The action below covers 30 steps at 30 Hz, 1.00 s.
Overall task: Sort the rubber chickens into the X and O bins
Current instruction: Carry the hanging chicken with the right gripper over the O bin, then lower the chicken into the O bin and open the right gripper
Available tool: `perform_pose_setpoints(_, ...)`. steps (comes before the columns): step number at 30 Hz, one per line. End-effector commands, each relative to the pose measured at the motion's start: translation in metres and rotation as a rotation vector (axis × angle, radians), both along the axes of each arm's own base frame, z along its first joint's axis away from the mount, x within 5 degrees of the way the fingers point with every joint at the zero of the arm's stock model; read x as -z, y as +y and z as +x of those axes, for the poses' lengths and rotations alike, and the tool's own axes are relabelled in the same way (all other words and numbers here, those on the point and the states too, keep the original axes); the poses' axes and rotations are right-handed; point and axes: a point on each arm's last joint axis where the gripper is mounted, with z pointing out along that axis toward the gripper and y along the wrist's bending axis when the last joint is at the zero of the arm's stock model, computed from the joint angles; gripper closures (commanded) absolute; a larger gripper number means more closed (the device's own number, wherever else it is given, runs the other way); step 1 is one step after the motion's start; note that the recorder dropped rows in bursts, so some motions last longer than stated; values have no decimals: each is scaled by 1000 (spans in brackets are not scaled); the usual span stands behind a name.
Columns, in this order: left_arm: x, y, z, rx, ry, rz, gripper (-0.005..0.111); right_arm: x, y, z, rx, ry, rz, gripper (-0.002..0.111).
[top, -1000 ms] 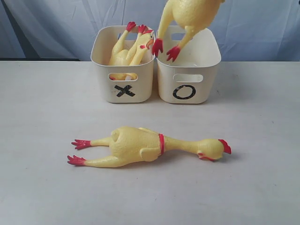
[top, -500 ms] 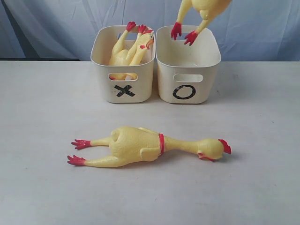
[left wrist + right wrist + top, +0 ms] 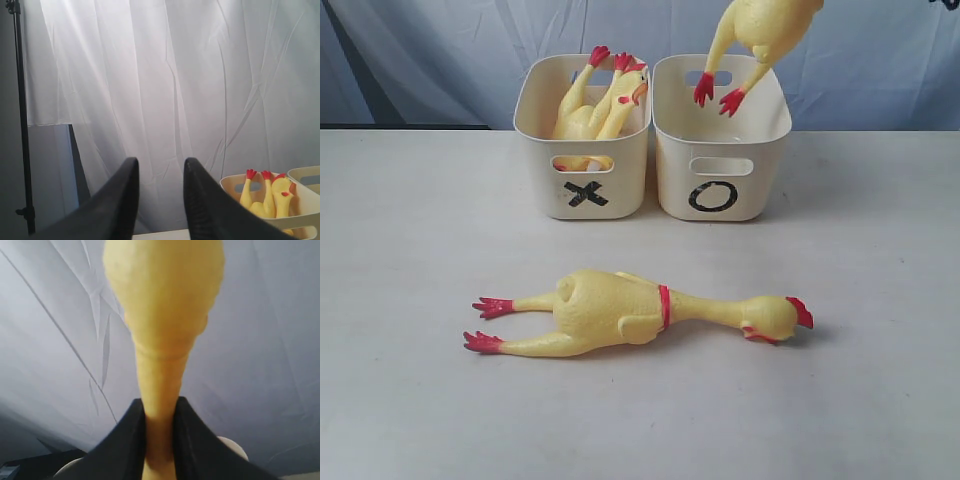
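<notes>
A large rubber chicken (image 3: 755, 30) hangs feet-down over the O bin (image 3: 720, 150), its red feet just above the rim. My right gripper (image 3: 160, 407) is shut on this chicken's neck (image 3: 160, 375); the gripper itself is out of the exterior view. Another large chicken (image 3: 640, 310) lies on its side on the table, head to the right. Two thinner chickens (image 3: 600, 100) stand in the X bin (image 3: 582, 160), one feet-up, the other head-up. My left gripper (image 3: 160, 167) is open and empty, raised off the table, with the X bin (image 3: 280, 200) to its side.
A pale wrinkled curtain (image 3: 440, 50) hangs behind the two bins. In the left wrist view, a black stand pole (image 3: 20, 125) rises at the side. The grey table (image 3: 880, 300) stretches wide around the lying chicken.
The held chicken has swung right and back over the O bin. Its feet rose, then dipped a little toward the bin. The other chickens have not moved.
</notes>
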Motion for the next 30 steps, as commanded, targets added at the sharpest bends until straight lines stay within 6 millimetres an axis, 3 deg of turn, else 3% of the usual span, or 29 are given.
perform_pose_setpoints(1, 1, 0, 0, 3, 0, -4, 76, 0, 7, 18, -74, -27, -53, 109)
perform_pose_setpoints(9, 1, -1, 0, 9, -2, -2, 76, 24, 11, 36, -112, 4, -136, 109)
perform_pose_setpoints(18, 1, -1, 0, 13, -4, -1, 76, 63, 21, 48, -203, 102, -129, 109)
perform_pose_setpoints(30, 1, -2, 0, 16, -4, 0, 76, 69, 26, 47, -247, 139, -70, 109)
